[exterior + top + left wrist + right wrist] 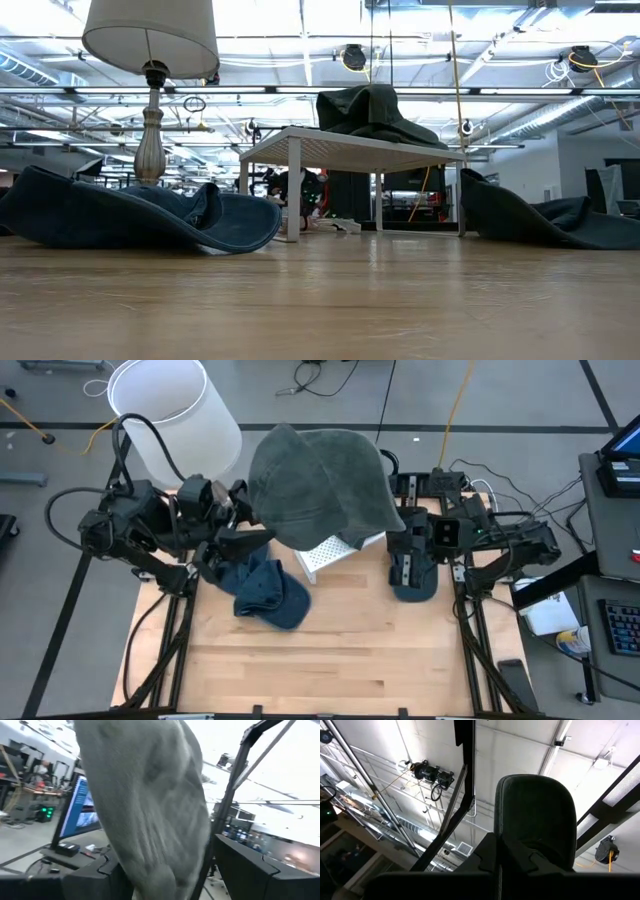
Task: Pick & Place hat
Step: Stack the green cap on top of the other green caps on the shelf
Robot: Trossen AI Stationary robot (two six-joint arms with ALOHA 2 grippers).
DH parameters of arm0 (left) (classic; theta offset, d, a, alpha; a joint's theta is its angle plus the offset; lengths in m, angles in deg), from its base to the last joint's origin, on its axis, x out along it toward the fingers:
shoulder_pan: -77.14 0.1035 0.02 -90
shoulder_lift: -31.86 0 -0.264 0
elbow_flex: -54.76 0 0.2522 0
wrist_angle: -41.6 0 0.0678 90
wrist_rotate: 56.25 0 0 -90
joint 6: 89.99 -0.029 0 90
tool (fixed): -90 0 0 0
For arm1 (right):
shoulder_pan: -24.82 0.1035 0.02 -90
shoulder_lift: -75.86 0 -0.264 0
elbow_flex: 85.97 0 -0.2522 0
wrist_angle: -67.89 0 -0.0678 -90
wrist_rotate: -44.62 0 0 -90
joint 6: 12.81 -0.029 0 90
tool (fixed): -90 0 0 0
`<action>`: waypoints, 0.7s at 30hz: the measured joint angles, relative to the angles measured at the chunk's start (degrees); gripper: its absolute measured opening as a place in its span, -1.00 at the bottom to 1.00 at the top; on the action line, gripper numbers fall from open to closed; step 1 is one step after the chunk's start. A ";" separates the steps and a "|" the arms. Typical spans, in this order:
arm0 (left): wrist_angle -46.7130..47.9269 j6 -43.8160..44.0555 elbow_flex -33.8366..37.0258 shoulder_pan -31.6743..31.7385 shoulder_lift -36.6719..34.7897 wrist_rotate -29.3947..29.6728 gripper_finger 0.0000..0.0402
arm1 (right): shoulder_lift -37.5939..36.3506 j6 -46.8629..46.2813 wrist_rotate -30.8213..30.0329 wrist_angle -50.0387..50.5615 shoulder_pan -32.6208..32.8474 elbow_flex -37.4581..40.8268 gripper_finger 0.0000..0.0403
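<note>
A grey hat [320, 485] is held up in the air, high above a white stand [335, 555] at the table's far middle, and the low view shows a dark hat [375, 115] on the stand's top [350, 145]. My left gripper [243, 510] is at the grey hat's left edge, part open. A blue hat [265, 592] lies crumpled on the table near the stand's left leg. Another dark hat [415, 588] lies below my right gripper [412, 570], which is raised high over the table's right with its fingers shut; in the right wrist view the grey hat stands up just beyond them. My left gripper [165, 885] has the grey hat's left edge [160, 870] between its two fingers, coming about level from the table's left. One layer or several, I cannot tell. The rest of the hat hangs in the air above the stand. My right gripper [499, 860] holds the grey hat's right edge.
A lamp with a white shade [170, 410] stands at the far left corner. The near half of the wooden table [320, 670] is bare wood. Desks with monitors and cables stand beyond the table's right side.
</note>
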 joint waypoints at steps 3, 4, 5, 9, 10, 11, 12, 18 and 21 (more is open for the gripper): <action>-0.35 0.52 0.00 0.00 0.00 -0.23 0.26 | -0.12 0.21 -0.02 0.03 -0.07 0.00 -0.98; -0.81 0.60 0.00 0.00 0.00 -0.46 0.26 | -0.19 0.20 -0.02 0.01 -0.07 0.00 -0.98; -1.32 0.68 0.00 0.00 0.02 -0.88 0.26 | -0.40 0.22 -0.02 0.11 -0.07 0.00 -0.98; -3.67 1.07 0.00 0.02 0.02 -3.55 0.17 | -0.66 0.07 -0.03 1.04 -0.07 -0.02 -0.98; -4.09 1.17 0.00 0.02 0.02 -4.27 0.12 | -0.63 0.07 -0.02 1.10 -0.07 -0.02 -0.98; -4.34 1.20 0.00 0.02 0.02 -4.99 0.06 | -0.62 0.11 -0.02 1.24 -0.07 -0.02 -0.98; -4.44 1.22 0.00 0.02 0.02 -5.61 0.00 | -0.59 0.13 -0.04 1.34 -0.07 -0.02 -0.98; -4.42 1.92 0.00 0.02 0.02 -6.84 -0.39 | -0.59 0.20 -0.24 1.32 -0.04 -0.02 -0.98; -4.46 1.94 0.00 0.02 0.02 -8.60 -0.53 | -0.98 0.22 -1.31 1.56 -0.04 0.00 -0.98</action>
